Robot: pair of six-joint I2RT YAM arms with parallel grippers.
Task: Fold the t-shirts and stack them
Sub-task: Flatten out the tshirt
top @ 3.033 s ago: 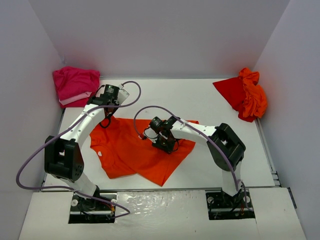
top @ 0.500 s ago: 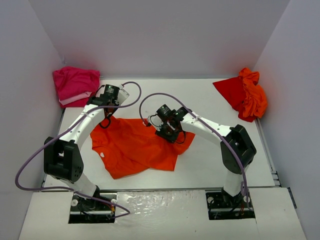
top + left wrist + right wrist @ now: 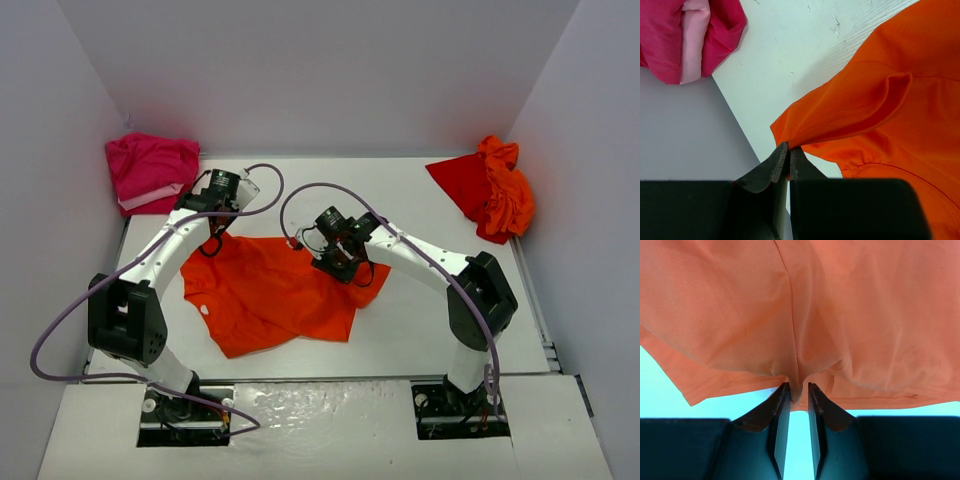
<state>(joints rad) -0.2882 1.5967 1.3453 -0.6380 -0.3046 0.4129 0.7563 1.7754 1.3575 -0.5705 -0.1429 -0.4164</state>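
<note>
A bright orange t-shirt (image 3: 265,290) lies crumpled on the white table between the arms. My left gripper (image 3: 213,243) is shut on its far left corner, and the left wrist view shows the cloth (image 3: 890,125) pinched at the tips of that gripper (image 3: 788,146). My right gripper (image 3: 340,268) sits over the shirt's far right edge. Its jaws (image 3: 797,386) stand narrowly apart with a raised fold of the orange cloth (image 3: 790,305) caught between them. Magenta t-shirts (image 3: 150,170) are folded at the far left. Red and orange t-shirts (image 3: 490,190) lie heaped at the far right.
White walls close in the table on the left, back and right. The magenta pile (image 3: 670,35) lies just beyond the left gripper, by the table's left edge (image 3: 735,115). Purple cables loop over both arms.
Over three seconds the right gripper moved away from me with the shirt's right side, drawing it slightly rightward. In the last half second its jaws narrowed on the fold. The left gripper held still.
</note>
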